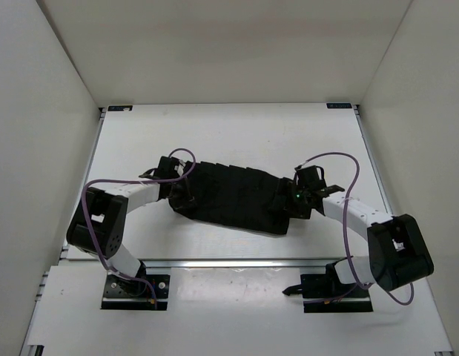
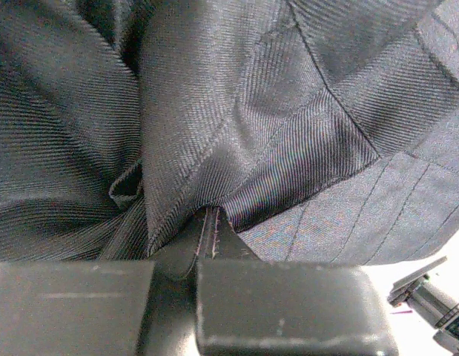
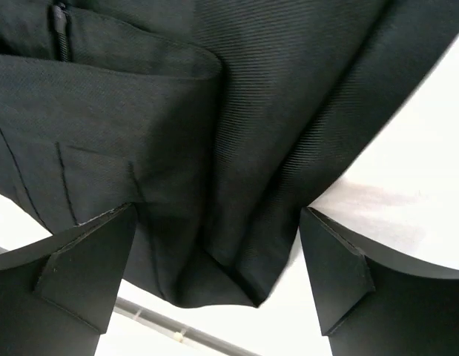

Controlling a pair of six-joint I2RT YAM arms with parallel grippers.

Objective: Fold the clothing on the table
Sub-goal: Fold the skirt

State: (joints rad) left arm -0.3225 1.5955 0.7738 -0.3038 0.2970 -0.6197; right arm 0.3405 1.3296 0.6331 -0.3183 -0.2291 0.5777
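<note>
Top external view: the black clothing (image 1: 233,196) lies as a wide band across the middle of the white table (image 1: 236,133), its long axis running left to right and dipping slightly toward the right; pleat ridges show along its far edge; its near edge slants down to a corner at the right, close to the near rail (image 1: 236,262) but not touching it. Bare table spreads broadly beyond the garment toward the far wall (image 1: 229,52); the strip between the garment and the near rail is narrower; strips of bare surface also run along both side rails.

The left gripper (image 1: 182,194) sits at the garment's left end; the right gripper (image 1: 301,202) sits at its right end.

Left wrist view: the two fingers (image 2: 288,308) are pressed together on a stitched fold of the fabric, which rises from the pinch and fans out in deep creases; the cloth fills nearly the whole view, with only a sliver of table at the lower right.

Right wrist view: the fingers (image 3: 88,274) stand spread wide, one on each side of a folded corner of the garment; neither finger visibly touches the cloth; a zipper (image 3: 60,30) shows at the upper left; white table lies open to the right of the fabric edge.
</note>
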